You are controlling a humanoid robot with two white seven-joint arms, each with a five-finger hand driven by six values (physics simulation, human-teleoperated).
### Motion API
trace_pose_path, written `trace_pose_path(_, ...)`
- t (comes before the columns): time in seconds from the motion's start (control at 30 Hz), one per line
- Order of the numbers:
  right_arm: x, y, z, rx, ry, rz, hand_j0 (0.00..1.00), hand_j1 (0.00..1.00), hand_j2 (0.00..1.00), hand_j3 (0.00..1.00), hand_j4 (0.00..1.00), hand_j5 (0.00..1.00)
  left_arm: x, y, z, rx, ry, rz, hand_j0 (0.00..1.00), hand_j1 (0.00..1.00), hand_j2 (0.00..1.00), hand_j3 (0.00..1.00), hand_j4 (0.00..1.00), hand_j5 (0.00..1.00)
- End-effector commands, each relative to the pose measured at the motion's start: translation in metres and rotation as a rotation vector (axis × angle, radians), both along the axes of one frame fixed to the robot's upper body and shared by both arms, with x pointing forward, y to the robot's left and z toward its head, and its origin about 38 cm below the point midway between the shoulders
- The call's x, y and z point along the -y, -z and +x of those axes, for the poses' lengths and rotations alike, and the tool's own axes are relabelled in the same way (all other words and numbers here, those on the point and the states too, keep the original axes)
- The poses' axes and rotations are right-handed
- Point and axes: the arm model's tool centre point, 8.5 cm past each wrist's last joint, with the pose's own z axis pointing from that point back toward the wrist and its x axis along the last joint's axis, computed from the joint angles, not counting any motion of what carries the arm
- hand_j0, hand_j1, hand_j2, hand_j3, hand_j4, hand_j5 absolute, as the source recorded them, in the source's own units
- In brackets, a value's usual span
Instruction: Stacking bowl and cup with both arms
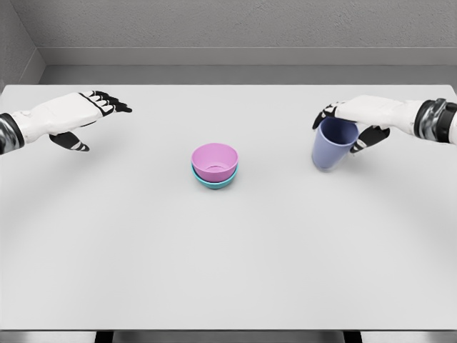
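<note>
A pink bowl (pixel 214 160) sits nested inside a teal bowl (pixel 214 181) at the middle of the white table (pixel 228 271). To its right, my right hand (pixel 350 123) is shut on a blue-purple cup (pixel 333 146), gripping it near the rim. The cup is tilted, its mouth leaning toward the top right, and it looks lifted just off the table. My left hand (pixel 89 118) hovers at the far left, well clear of the bowls, with fingers stretched out and nothing in it.
A grey wall (pixel 228 28) runs behind the table's far edge. The table's front edge crosses the bottom of the view.
</note>
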Motion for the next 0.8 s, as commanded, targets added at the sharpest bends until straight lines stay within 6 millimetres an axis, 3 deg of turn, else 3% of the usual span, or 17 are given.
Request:
trace_pose_path(0.0,-0.003,-0.003,-0.002,0.007,-0.009,0.003,0.64,0.64,0.64,0.64,0.64,0.64,-0.001,-0.001,0.000,0.001,-0.002,-0.005,1.00,1.00,1.00,1.00,1.00,1.00)
trace_pose_path(0.77,-0.018,-0.046,-0.006,0.108,-0.064,0.009,0.64,0.64,0.64,0.64,0.64,0.64,-0.002,-0.001,0.000,0.001,-0.006,-0.003,1.00,1.00,1.00,1.00,1.00,1.00)
